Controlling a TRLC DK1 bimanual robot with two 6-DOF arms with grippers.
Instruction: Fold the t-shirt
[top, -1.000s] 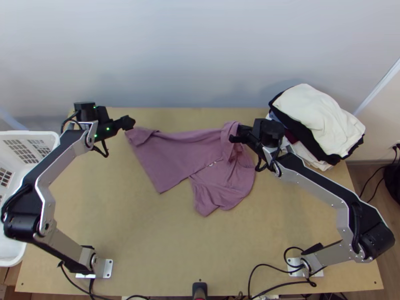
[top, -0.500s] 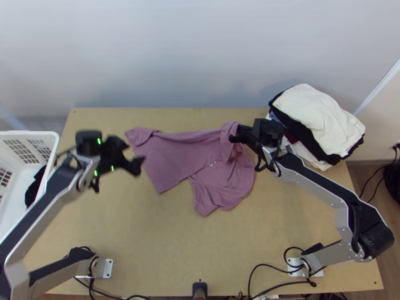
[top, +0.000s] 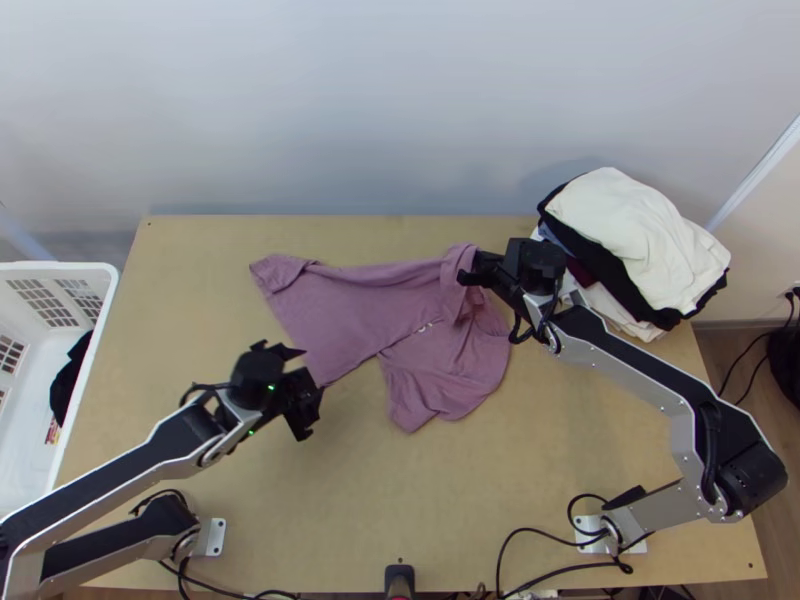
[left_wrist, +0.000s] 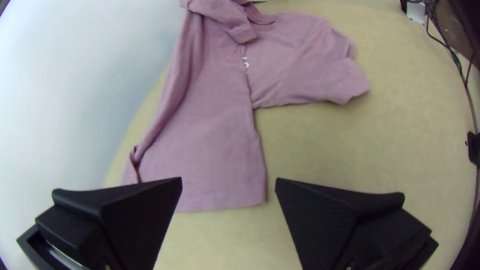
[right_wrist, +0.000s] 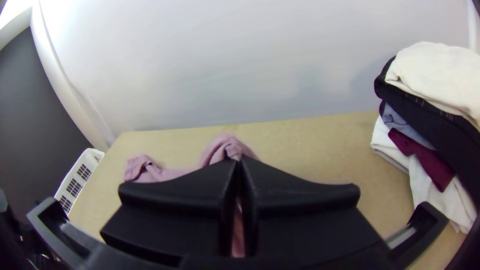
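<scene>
A mauve t-shirt (top: 350, 310) lies partly folded across a light wooden table (top: 420, 500), a bunched part near its far edge pinched by the right gripper (top: 466, 278), while the left gripper (top: 306, 394), fingers spread apart, hangs near the hem's near corner.
</scene>
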